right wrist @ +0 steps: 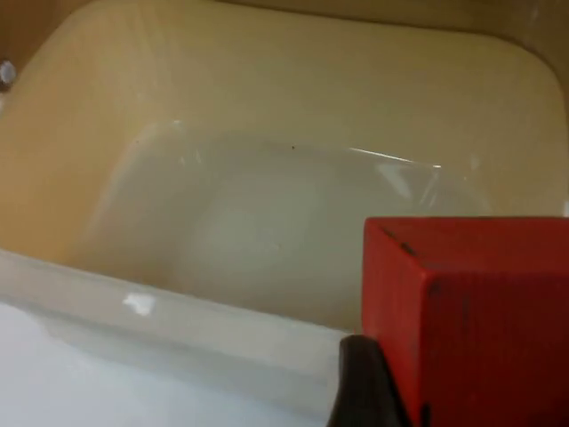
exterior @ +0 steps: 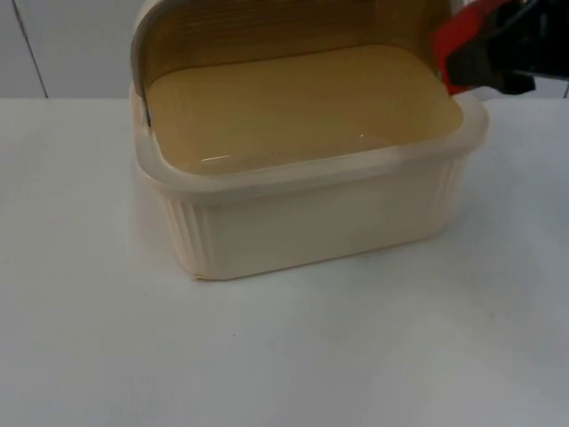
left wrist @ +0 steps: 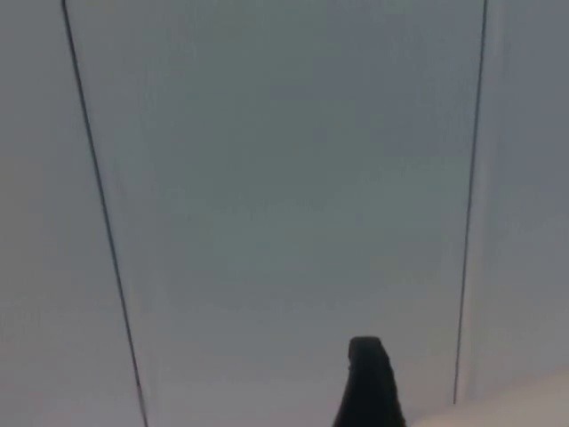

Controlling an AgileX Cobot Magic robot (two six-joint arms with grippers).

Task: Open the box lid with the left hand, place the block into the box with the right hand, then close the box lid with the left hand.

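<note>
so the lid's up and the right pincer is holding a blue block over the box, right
Not quite: the block is red, not blue, as the right wrist view shows. The lid is up, and the right pincer holds the block over the box.

From my station I see the white table top [exterior: 293, 356] spread across the lower two thirds of the frame, matte and evenly lit, with only soft shadow on it. Behind it, along the upper edge, stands the grey partition wall [exterior: 62, 44], pale and flat, with a thin dark seam running slantwise at the upper left. In the left wrist view that wall [left wrist: 284, 178] carries two thin dark vertical seams.
</note>
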